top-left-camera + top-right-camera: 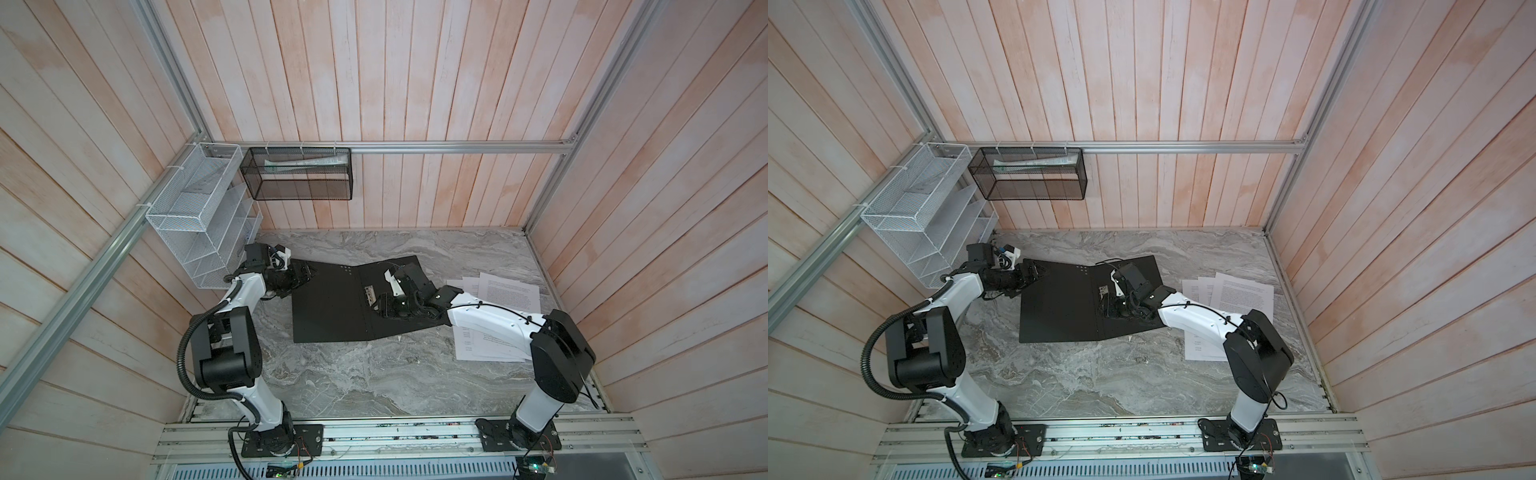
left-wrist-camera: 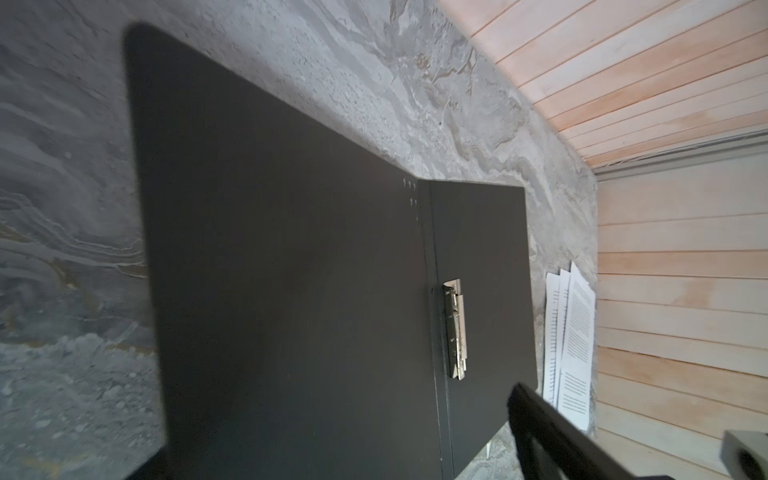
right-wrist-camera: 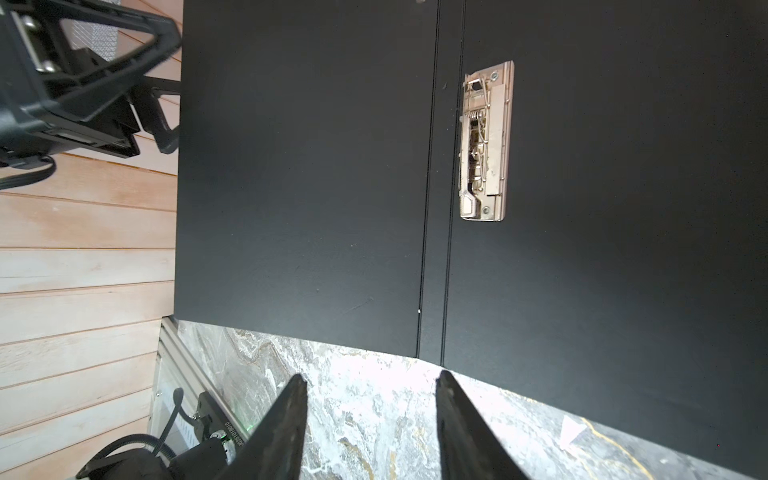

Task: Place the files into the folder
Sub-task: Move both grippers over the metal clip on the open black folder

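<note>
Right fingers (image 3: pixel 286 424) hang apart, empty, over the open folder (image 1: pixel 332 307); left fingers (image 2: pixel 540 428) spread wide at its edge.

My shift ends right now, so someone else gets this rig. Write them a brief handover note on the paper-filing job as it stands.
Left gripper: jaws open, at the far left corner of the flat folder, which lies opened, black inside up, on the grey marble table.
Right gripper: jaws open and empty, over the folder's right half near its metal clip.
Loose white printed paper sheets: fanned on the table right of the folder, partly under the right arm.
Done: folder opened.
To do: put every sheet in; none is in the folder yet.
</note>
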You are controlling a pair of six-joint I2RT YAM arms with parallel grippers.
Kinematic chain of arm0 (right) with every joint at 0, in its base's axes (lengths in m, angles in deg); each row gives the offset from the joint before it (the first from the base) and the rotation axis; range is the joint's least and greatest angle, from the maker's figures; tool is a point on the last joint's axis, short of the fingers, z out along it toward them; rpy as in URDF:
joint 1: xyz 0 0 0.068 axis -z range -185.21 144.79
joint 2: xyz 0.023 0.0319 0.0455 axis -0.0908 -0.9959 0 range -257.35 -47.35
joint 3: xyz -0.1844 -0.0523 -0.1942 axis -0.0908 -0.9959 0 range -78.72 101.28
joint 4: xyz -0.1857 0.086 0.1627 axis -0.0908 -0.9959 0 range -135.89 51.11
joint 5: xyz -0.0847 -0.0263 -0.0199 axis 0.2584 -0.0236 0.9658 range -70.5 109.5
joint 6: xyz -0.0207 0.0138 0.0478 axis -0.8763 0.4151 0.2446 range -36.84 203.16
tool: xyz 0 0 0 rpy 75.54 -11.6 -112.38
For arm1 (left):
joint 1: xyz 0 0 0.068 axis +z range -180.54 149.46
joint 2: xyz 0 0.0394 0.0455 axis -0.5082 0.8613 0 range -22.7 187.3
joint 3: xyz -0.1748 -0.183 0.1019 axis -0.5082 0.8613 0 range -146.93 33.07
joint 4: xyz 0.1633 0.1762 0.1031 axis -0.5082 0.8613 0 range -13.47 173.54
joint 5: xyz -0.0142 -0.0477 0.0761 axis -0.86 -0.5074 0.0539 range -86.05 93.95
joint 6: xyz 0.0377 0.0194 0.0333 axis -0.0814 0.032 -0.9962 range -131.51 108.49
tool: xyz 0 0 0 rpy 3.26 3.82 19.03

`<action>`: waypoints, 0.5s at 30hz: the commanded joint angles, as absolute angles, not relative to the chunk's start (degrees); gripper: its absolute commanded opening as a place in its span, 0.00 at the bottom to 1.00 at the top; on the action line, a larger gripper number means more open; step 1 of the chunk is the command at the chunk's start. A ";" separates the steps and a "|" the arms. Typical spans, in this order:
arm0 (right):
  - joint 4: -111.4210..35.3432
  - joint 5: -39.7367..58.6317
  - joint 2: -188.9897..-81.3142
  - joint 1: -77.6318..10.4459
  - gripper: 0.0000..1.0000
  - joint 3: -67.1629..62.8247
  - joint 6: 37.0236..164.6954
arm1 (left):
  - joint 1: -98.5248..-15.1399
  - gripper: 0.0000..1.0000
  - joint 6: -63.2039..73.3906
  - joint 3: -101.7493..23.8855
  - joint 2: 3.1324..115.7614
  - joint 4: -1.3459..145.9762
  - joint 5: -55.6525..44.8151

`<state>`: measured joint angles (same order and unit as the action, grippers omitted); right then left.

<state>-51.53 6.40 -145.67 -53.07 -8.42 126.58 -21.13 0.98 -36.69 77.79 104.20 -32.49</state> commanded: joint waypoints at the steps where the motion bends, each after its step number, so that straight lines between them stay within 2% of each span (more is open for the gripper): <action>1: -53.10 9.27 -145.15 -52.90 0.48 -8.95 126.21 | -25.07 1.00 -3.02 -38.92 78.66 103.93 -28.05; 7: -54.33 11.46 -145.96 -52.31 0.48 -9.39 125.84 | -28.66 1.00 -3.60 -41.87 80.80 104.87 -23.42; 12: -55.25 13.45 -146.53 -50.65 0.47 -10.25 125.57 | -28.92 1.00 -4.68 -44.31 80.52 111.49 -10.62; 15: -55.30 13.97 -147.09 -49.48 0.46 -10.73 125.02 | -28.89 1.00 -6.73 -43.92 77.86 113.79 -6.72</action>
